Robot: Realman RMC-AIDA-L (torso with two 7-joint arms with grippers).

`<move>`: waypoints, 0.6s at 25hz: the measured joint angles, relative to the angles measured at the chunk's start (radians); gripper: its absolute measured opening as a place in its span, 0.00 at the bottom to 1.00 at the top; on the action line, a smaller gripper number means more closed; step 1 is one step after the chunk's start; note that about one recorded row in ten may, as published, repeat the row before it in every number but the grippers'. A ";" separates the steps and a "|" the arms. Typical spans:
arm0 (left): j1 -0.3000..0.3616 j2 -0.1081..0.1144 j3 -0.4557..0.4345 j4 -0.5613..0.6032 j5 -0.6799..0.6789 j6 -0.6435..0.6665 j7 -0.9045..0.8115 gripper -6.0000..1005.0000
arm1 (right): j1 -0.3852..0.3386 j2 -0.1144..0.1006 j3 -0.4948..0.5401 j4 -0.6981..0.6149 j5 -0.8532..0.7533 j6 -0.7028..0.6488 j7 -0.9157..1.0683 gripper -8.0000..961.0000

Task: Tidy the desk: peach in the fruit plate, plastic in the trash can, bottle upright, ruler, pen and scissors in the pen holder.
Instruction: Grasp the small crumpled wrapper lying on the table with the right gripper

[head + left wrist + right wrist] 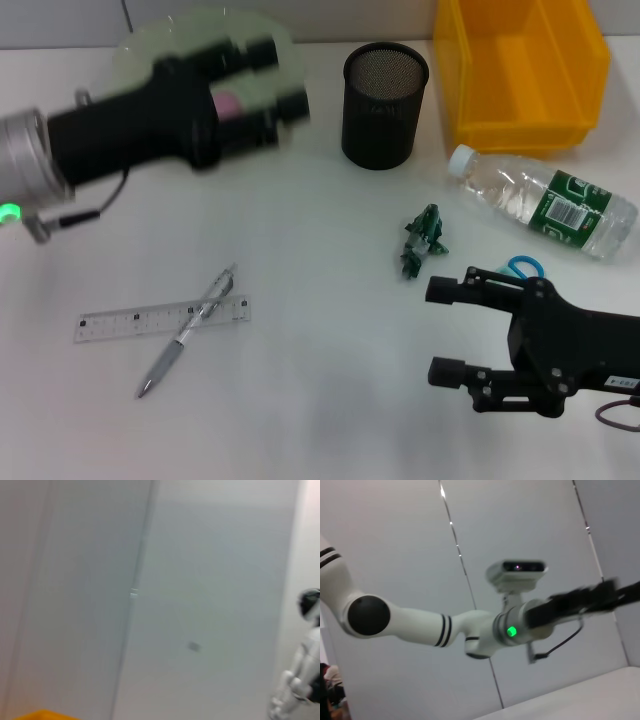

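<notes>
While the left gripper (262, 85) hangs over the pale green fruit plate (140, 45) at the desk's far left corner, its fingers are spread and empty, high above something pink, probably the peach (227, 103). A peach is soft and bruises easily, so I judge it wants a light grip across its widest part.

Beside the plate, along the far edge, stands the black mesh pen holder (385, 105), with the yellow bin (520, 75) at the far right corner. The bottle (545, 200) lies on its side near the right edge, with crumpled green plastic (423, 240) beside it. The right gripper (445, 330), fingers spread and empty, sits at the near right corner, partly hiding blue scissors (524, 267). The ruler (160, 318) and pen (187, 330) lie crossed toward the near left, well clear.
</notes>
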 joint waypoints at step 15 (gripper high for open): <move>0.042 -0.013 0.031 -0.033 0.081 0.071 0.109 0.74 | -0.027 -0.011 0.046 -0.015 0.000 -0.015 0.022 0.84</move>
